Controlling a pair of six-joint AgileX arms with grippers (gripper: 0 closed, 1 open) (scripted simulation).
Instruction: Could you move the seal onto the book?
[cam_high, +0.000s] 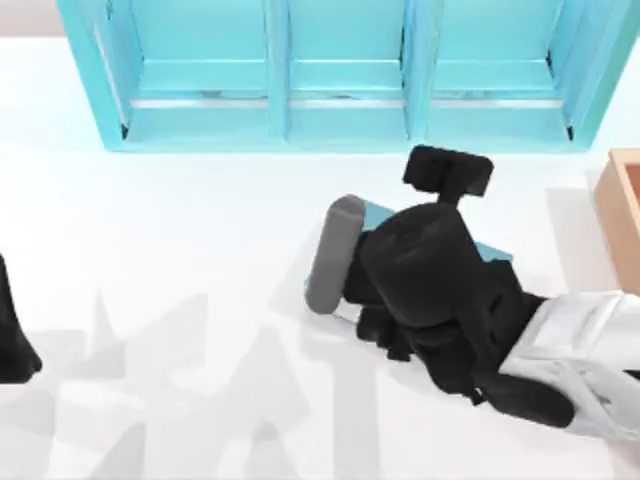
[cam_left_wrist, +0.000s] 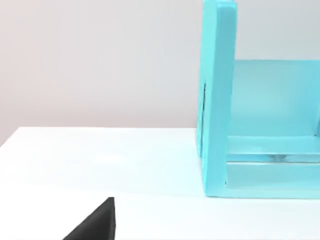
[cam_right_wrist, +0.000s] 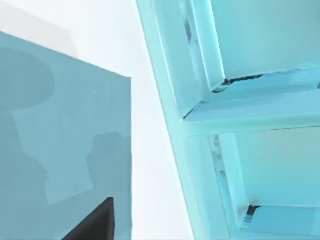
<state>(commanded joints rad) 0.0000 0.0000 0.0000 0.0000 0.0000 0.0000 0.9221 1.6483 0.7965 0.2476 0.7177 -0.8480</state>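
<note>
Over the book (cam_high: 488, 250), right of the tabletop's (cam_high: 180, 230) centre, hangs the right arm; whether its tool is open or closed cannot be told. From the right wrist, the book's teal cover (cam_right_wrist: 65, 140) lies near the teal shelf unit (cam_right_wrist: 250, 100). Parked at the left edge sits the left arm.

White bench (cam_high: 180, 230): plain, glossy top, soft grey shadows near its front edge. Teal shelf unit (cam_high: 340, 70): stands along the back edge, 3 open compartments side by side, pale blue interior. Orange-brown box (cam_high: 622, 215): at the right edge, partly cut off. Wall (cam_left_wrist: 100, 60): pale grey, bare, behind the bench. Light: bright, even.
</note>
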